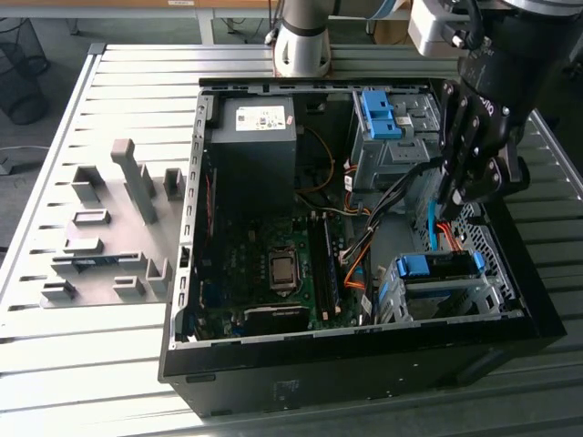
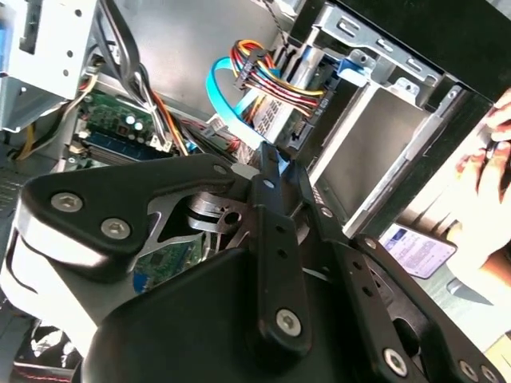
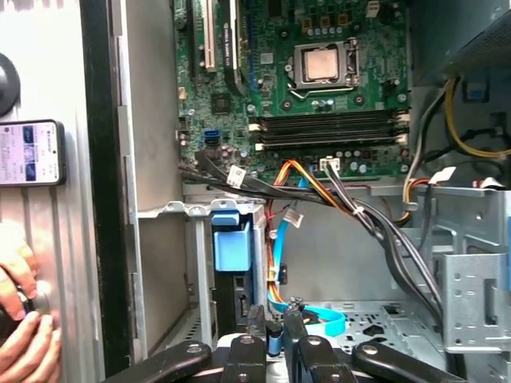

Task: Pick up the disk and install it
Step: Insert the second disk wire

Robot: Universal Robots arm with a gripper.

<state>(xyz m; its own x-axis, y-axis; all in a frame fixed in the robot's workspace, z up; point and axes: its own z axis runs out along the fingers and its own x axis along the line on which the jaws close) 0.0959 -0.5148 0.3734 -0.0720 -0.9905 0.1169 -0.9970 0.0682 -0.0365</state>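
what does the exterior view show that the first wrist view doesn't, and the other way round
Exterior view: the grey fixture blocks on the table beside the case, and the arm's base. First wrist view: a hand outside the case wall. Both: the processor socket, the orange cables and the tool.

An open computer case (image 1: 364,364) lies on the slatted surface (image 1: 91,364); grey fixture blocks (image 1: 109,237) sit at centre left, a wire bin (image 1: 20,68) upper left.
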